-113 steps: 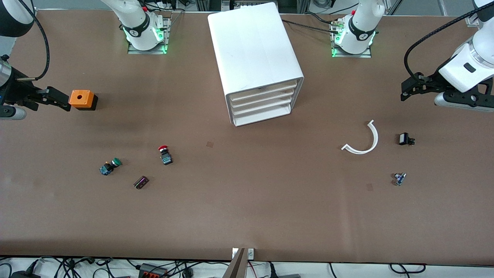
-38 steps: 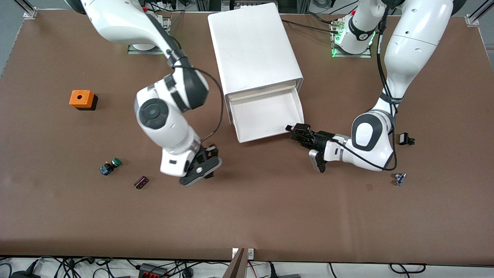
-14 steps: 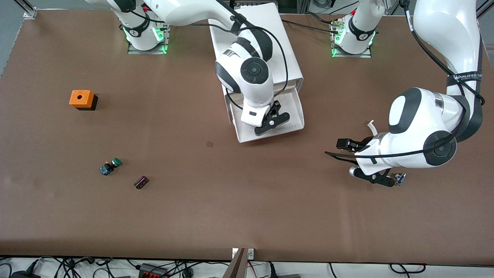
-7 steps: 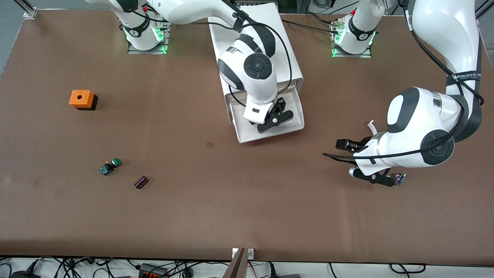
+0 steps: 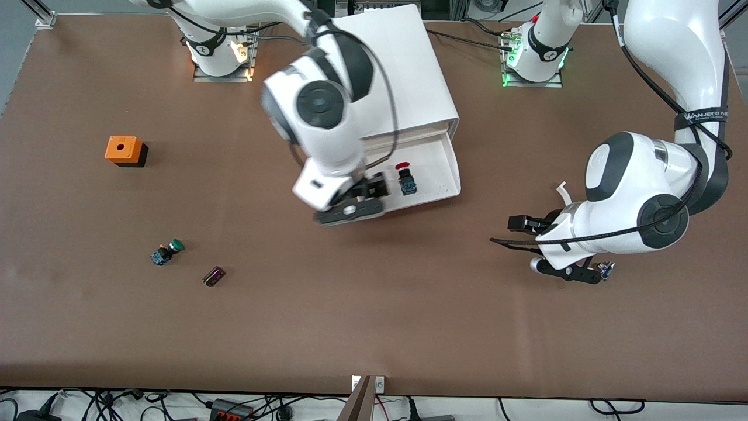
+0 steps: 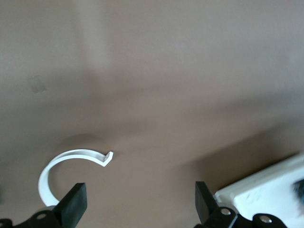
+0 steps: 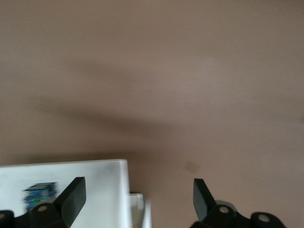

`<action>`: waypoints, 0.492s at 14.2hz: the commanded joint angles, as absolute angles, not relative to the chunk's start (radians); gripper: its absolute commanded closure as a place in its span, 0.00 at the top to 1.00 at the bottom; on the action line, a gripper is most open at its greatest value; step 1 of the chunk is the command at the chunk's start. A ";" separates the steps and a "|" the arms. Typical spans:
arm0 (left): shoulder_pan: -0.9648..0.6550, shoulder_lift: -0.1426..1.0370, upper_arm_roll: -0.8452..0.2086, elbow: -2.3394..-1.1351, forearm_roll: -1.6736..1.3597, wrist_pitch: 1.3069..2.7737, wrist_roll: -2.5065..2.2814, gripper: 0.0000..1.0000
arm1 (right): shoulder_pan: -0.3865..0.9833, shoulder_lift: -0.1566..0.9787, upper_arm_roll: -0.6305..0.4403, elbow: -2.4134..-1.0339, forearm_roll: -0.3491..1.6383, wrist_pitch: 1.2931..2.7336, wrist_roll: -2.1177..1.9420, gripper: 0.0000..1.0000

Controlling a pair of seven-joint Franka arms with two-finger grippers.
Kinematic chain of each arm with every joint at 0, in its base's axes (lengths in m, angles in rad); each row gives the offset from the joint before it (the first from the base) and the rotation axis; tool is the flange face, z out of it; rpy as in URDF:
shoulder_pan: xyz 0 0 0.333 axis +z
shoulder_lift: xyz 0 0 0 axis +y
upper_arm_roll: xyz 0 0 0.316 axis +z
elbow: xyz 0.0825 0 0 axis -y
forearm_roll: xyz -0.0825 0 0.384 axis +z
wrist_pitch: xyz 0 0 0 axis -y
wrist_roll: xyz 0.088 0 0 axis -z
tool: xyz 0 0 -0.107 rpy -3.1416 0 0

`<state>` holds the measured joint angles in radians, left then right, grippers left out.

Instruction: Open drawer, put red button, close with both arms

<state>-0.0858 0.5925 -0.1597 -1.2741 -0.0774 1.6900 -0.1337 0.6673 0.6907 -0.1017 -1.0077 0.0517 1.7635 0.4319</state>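
Red button (image 5: 404,176) in drawer (image 5: 435,169) (corner hidden by right arm (image 5: 327,134)).

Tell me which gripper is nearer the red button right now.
Right. The right gripper is open over the drawer's front corner, just beside the red button lying inside; the left gripper, also open, waits over the table toward its arm's end.

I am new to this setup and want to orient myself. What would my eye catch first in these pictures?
First, the red button lying in the drawer, which is pulled out of the white cabinet in the middle of the table. The right gripper, open, hangs over the drawer's front corner at the right arm's end. The left gripper, open, hovers over the table near a curved white strip.
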 commanded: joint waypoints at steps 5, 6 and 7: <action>-0.176 0.601 -0.218 -1.426 -0.066 2.067 -0.423 1.00 | 0.382 0.597 -0.104 -1.032 0.064 1.643 0.209 1.00; -0.195 0.601 -0.218 -1.463 -0.066 2.132 -0.454 1.00 | 0.352 0.591 -0.104 -1.032 0.064 1.643 0.184 1.00; -0.218 0.601 -0.218 -1.495 -0.064 2.179 -0.494 1.00 | 0.335 0.591 -0.104 -1.032 0.064 1.641 0.178 1.00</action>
<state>-0.1946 0.6130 -0.2124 -1.4181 -0.0775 2.0798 -0.4286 0.3673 0.6177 -0.1213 -1.0086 0.0539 1.6559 0.2003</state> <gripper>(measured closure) 0.000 0.000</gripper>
